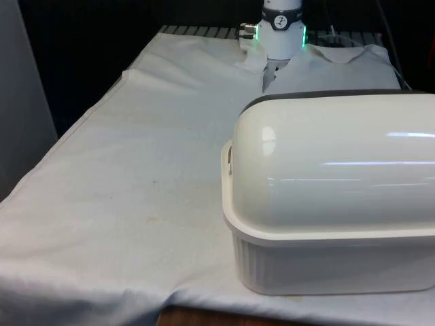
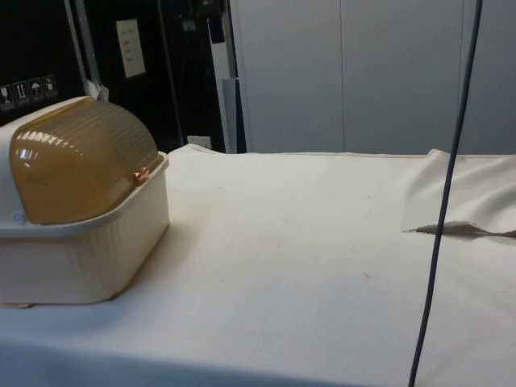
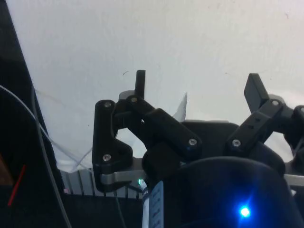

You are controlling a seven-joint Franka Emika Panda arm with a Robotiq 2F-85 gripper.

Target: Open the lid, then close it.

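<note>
At the table's near edge, toward the front view's right corner, we see the bread box (image 1: 326, 224), a cream ribbed tub topped by a rounded roll lid (image 1: 333, 163). From the front camera we face its glossy cream back. From the side camera the lid (image 2: 81, 161) shows as translucent amber with fine ribbing, and it sits down over the tub (image 2: 81, 258), its small handle (image 2: 141, 173) resting at the rim. So we read the lid as closed.

The white cloth (image 1: 136, 190) covers the table and lies rumpled near the far end, where the arm's base (image 1: 281, 30) stands with green lights on either side. We see no more of the arm than this base segment in the front view; the rest rises out of frame.

From the wrist camera we see the tool (image 3: 197, 88) with its two black fingers (image 3: 140, 83) spread wide apart, nothing between them. It looks down on bare cloth (image 3: 142, 38) and touches nothing, so we take it to be held well above the table and well away from the bread box.

A dark cable (image 2: 443, 201) hangs across the side view, close to that camera.
</note>
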